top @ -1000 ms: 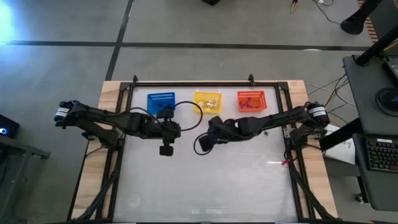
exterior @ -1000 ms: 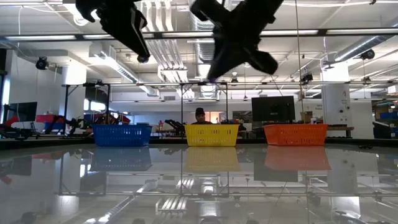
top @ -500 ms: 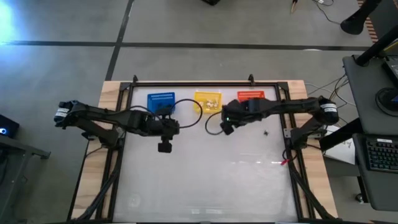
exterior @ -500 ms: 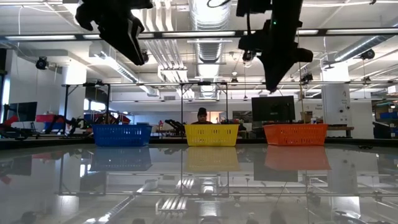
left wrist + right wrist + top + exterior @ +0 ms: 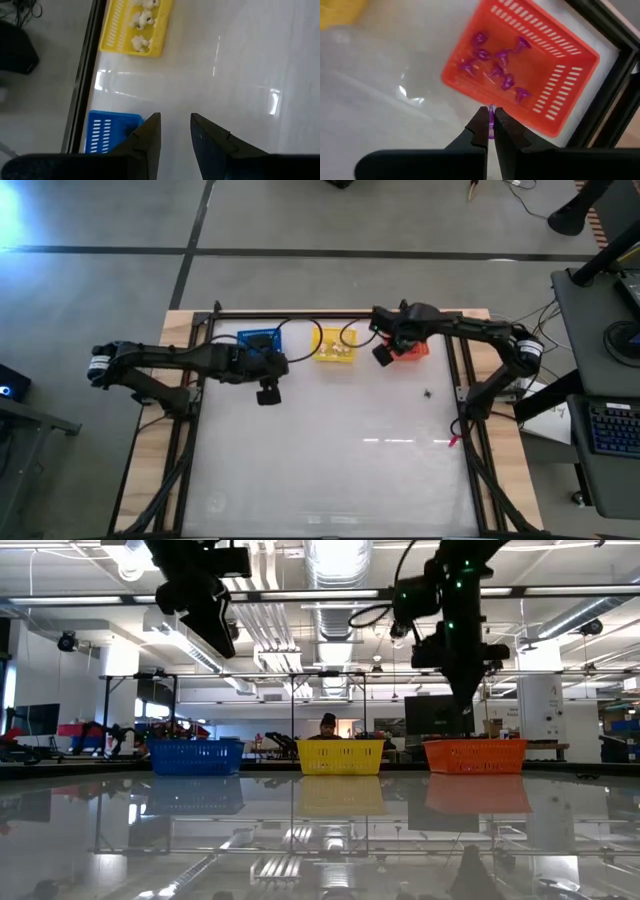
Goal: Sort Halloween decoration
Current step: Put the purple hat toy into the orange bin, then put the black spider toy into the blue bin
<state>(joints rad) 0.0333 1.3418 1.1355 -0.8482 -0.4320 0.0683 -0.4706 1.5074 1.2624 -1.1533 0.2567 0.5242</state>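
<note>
Your right gripper [image 5: 491, 131] has swung across to the orange-red basket [image 5: 560, 75], pinching a purple trinket [image 5: 491, 117] beside its wall. Delivery step: carry it over the rim, then let go. Left gripper [image 5: 175, 132] hangs half-open, empty, near the blue basket [image 5: 107, 132].

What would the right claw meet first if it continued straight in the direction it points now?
Probably the near rim of the orange-red mesh basket. The right claw, shut on a purple trinket, points at that edge, with more purple trinkets lying just beyond it; depth is unclear.
</note>
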